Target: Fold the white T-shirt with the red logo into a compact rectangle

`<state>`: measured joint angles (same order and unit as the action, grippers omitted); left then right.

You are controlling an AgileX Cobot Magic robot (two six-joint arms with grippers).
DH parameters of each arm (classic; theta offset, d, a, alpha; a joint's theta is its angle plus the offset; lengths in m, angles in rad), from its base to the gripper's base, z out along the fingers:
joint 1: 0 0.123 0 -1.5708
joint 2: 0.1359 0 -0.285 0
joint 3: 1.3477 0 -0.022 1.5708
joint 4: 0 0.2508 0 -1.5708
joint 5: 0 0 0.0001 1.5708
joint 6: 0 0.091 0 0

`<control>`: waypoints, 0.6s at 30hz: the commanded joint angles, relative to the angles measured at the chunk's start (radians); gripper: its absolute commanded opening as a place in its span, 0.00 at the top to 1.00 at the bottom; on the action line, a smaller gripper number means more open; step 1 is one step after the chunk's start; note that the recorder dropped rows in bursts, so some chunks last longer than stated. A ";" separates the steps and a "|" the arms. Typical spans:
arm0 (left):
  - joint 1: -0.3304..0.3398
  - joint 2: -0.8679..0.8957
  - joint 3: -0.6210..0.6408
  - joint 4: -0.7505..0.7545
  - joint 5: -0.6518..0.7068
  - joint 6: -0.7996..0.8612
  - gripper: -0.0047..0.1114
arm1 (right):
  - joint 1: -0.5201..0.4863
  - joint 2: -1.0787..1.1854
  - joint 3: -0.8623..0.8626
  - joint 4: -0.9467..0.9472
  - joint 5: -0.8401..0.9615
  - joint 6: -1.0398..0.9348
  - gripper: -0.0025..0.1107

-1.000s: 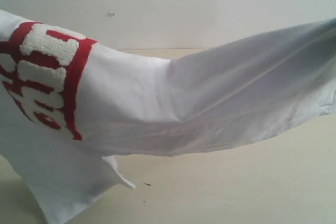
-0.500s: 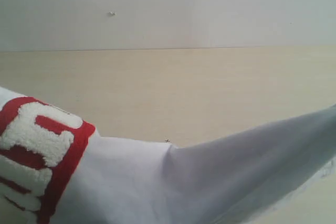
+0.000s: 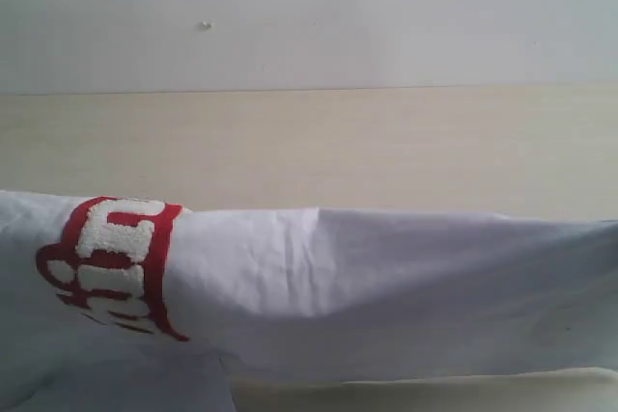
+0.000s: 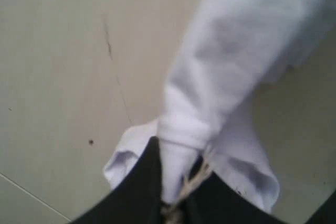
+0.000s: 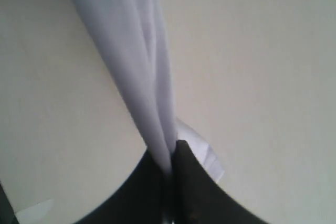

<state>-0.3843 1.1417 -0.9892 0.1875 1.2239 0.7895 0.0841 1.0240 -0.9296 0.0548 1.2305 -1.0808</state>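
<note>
The white T-shirt (image 3: 386,287) hangs stretched as a wide band across the lower part of the exterior view, held up off the pale table (image 3: 309,142). Its red logo (image 3: 116,262) with fuzzy white letters wraps over the cloth at the left. Neither gripper shows in the exterior view. In the left wrist view my left gripper (image 4: 176,174) is shut on a bunched fold of the white T-shirt (image 4: 236,61). In the right wrist view my right gripper (image 5: 169,158) is shut on a thin pleated edge of the white T-shirt (image 5: 131,51). The collar and its tag are hidden.
A light wooden table top (image 3: 406,142) runs back to a plain white wall (image 3: 309,16). A thin dark scratch (image 4: 113,72) and a small dark speck (image 4: 91,141) mark the surface under the left gripper.
The shirt first dropped low in view, baring the table behind it. It has since risen and pulled out into a level, taut band, with the logo now at the left.
</note>
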 commanded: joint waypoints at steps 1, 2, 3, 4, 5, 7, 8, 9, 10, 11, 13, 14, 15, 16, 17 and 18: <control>0.047 0.108 0.063 0.042 -0.113 -0.013 0.96 | 0.002 0.132 0.005 -0.033 -0.047 0.011 0.98; 0.054 0.129 0.070 0.042 -0.143 -0.013 0.96 | 0.002 0.156 0.005 -0.042 -0.060 0.011 0.98; 0.064 0.146 0.077 0.042 -0.182 -0.013 0.96 | 0.002 0.183 0.005 -0.055 -0.068 0.011 0.98; 0.075 0.162 0.079 0.044 -0.223 -0.013 0.96 | 0.002 0.211 0.005 -0.080 -0.099 0.011 0.98; 0.086 0.174 0.079 0.044 -0.265 -0.013 0.96 | 0.002 0.237 0.005 -0.096 -0.121 0.014 0.98; 0.106 0.202 0.079 0.044 -0.347 -0.013 0.96 | 0.001 0.282 0.005 -0.119 -0.181 0.031 0.98; 0.115 0.214 0.079 0.044 -0.379 -0.013 0.96 | 0.001 0.298 0.005 -0.127 -0.207 0.044 0.98; 0.126 0.230 0.079 0.044 -0.414 -0.013 0.96 | 0.001 0.316 0.005 -0.132 -0.239 0.059 0.98; 0.135 0.246 0.079 0.044 -0.441 -0.013 0.96 | 0.001 0.334 0.005 -0.148 -0.272 0.072 0.98; 0.142 0.263 0.079 0.044 -0.458 -0.013 0.96 | 0.001 0.347 0.005 -0.154 -0.306 0.084 0.98; 0.158 0.301 0.079 0.044 -0.502 -0.010 0.96 | 0.001 0.383 0.005 -0.179 -0.373 0.103 0.98; 0.165 0.318 0.079 0.044 -0.528 -0.010 0.96 | 0.001 0.402 0.005 -0.199 -0.397 0.118 0.98; 0.173 0.338 0.079 0.044 -0.558 -0.010 0.96 | 0.001 0.421 0.005 -0.220 -0.425 0.135 0.98; 0.178 0.358 0.079 0.044 -0.587 -0.010 0.96 | 0.001 0.441 0.005 -0.241 -0.454 0.154 0.98; 0.186 0.379 0.079 0.044 -0.620 -0.010 0.96 | 0.001 0.461 0.005 -0.265 -0.479 0.179 0.98; 0.191 0.396 0.079 0.044 -0.647 -0.012 0.96 | 0.001 0.479 0.005 -0.290 -0.498 0.202 0.98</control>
<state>-0.2120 1.4960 -0.9139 0.2127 0.6634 0.7855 0.0841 1.4549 -0.9296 -0.1493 0.8024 -0.9394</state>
